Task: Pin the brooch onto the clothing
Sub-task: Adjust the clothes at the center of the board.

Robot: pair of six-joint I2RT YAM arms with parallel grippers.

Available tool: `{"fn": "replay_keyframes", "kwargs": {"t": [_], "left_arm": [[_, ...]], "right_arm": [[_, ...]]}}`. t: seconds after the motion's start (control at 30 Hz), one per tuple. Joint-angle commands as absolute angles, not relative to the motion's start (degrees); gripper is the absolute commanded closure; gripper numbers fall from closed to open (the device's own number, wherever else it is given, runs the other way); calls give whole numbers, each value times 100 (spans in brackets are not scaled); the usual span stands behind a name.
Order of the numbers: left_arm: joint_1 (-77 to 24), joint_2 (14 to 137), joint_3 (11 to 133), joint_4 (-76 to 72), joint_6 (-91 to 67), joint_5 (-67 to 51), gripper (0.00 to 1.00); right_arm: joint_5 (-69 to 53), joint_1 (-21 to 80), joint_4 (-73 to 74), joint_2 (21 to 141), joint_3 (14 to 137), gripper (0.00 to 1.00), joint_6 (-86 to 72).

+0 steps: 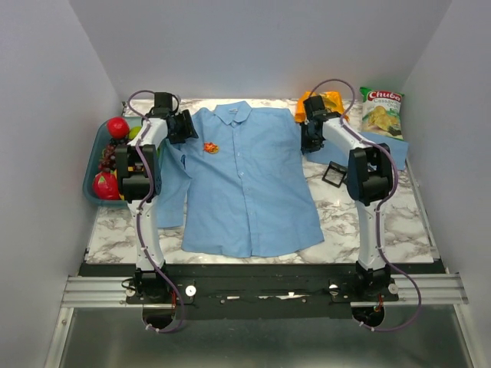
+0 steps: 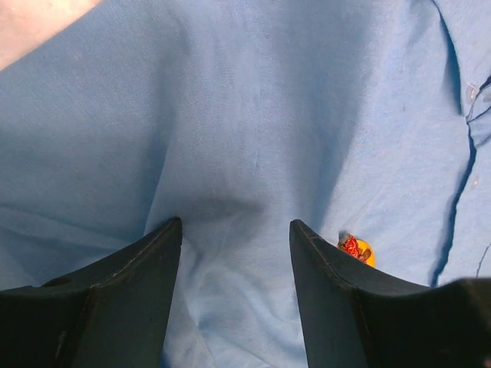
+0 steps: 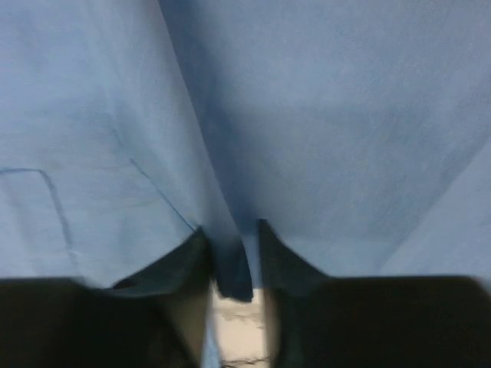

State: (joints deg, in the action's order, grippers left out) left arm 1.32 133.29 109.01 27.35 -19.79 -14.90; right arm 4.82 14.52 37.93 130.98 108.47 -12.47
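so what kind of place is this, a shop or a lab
Probably a robot test booth in a lab, not a home: plain white walls box in a marble-patterned table, robot arms are bolted to a metal rail, and props like a chips bag and fruit tray flank the shirt.

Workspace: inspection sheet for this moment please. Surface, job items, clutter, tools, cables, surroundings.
Surface: marble table, largely covered by the shirt.
Job's things: light blue shirt laid flat, collar away from the arm bases; brooch on its chest, cannot tell if pinned.
Clutter: fruit bin at the left; chip bag, orange packet and black tray at the right.
Grippers: left tool open over shirt fabric, near the brooch; right tool shut on a shirt fold.
Cables: purple cables loop along both arms; no snag seen.
Surroundings: plain walls on three sides; metal rail at the near edge.
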Motion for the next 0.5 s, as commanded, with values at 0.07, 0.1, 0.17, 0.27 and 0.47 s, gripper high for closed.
{"fn": "replay_keyframes", "kwargs": {"t": [0.07, 0.1, 0.17, 0.27, 0.47], "left_arm": [[430, 13324, 10346, 2541, -2311, -1591, 34], [457, 13298, 10249, 2418, -2320, -1617, 35], [466, 13254, 10073, 2338, -2364, -1591, 35], [501, 13289, 10072, 2285, -2391, -1714, 35], [483, 13184, 10037, 2154, -2373, -1845, 35]], "right_arm": [[466, 1152, 4236, 13166, 11057, 94, -1257], [448, 1099, 4245, 13157, 11057, 97, -1318], [352, 958, 4236, 13122, 11048, 99, -1353], [203, 888, 4201, 13122, 11100, 99, -1327], [273, 861, 4245, 13113, 11153, 94, -1283]]}}
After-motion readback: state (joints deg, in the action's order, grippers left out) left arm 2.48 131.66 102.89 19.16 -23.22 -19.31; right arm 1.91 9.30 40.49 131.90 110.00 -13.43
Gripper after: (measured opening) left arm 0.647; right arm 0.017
